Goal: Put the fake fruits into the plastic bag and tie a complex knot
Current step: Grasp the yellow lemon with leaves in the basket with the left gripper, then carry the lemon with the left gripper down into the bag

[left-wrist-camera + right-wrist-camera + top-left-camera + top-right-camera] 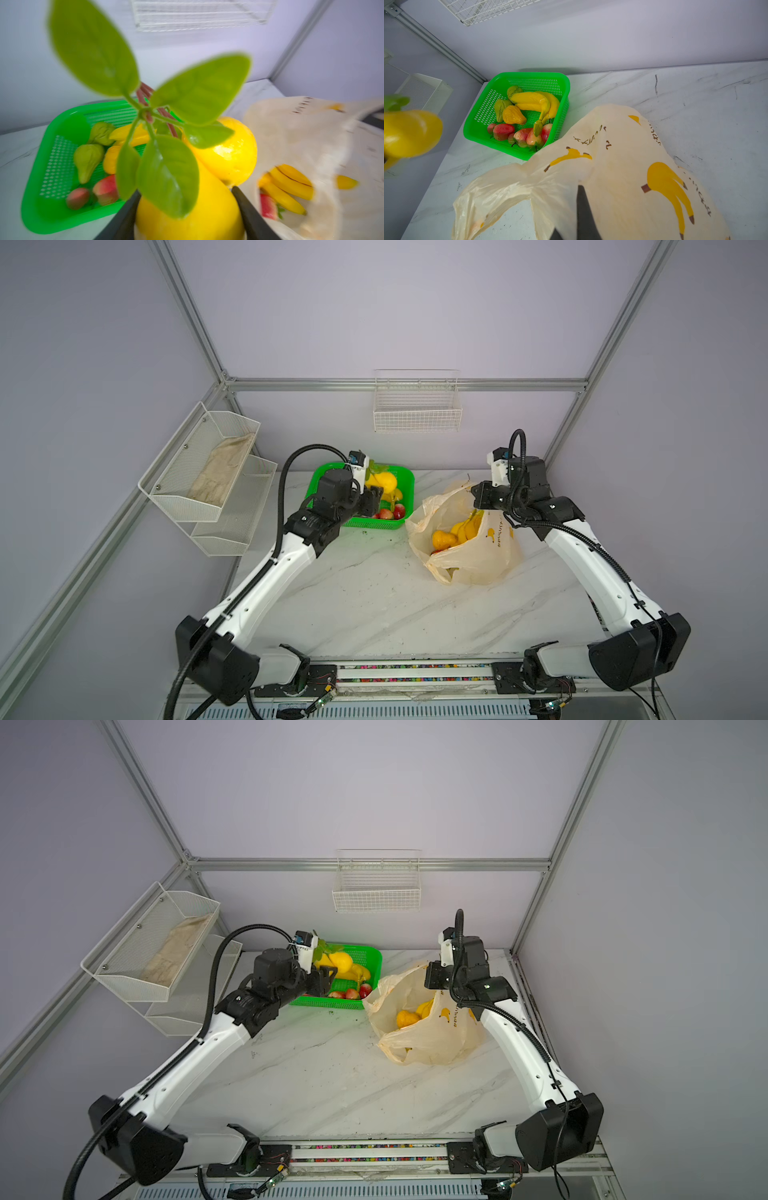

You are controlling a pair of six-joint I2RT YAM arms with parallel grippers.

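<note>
My left gripper [376, 494] [185, 190] is shut on a pair of big yellow fake fruits [386, 481] [207, 207] with green leaves [166, 170], held just above the green basket [328, 472]. Left in the basket [471, 124] are a banana bunch [535, 99], green pears [500, 106], an orange pear [513, 115] and red-pink apples [502, 131]. To the right, the plastic bag [478, 556] [623, 166] gapes toward the basket, with bananas [467, 526] and an orange pear [442, 539] inside. My right gripper [478, 493] [579, 188] is shut on the bag's far rim, lifting it. No knot shows.
A white two-tier mesh shelf [199, 472] on the left wall holds a beige cloth [220, 472]. A white wire basket [417, 406] hangs on the back wall. The marble tabletop [374, 597] stretches in front of the bag and basket.
</note>
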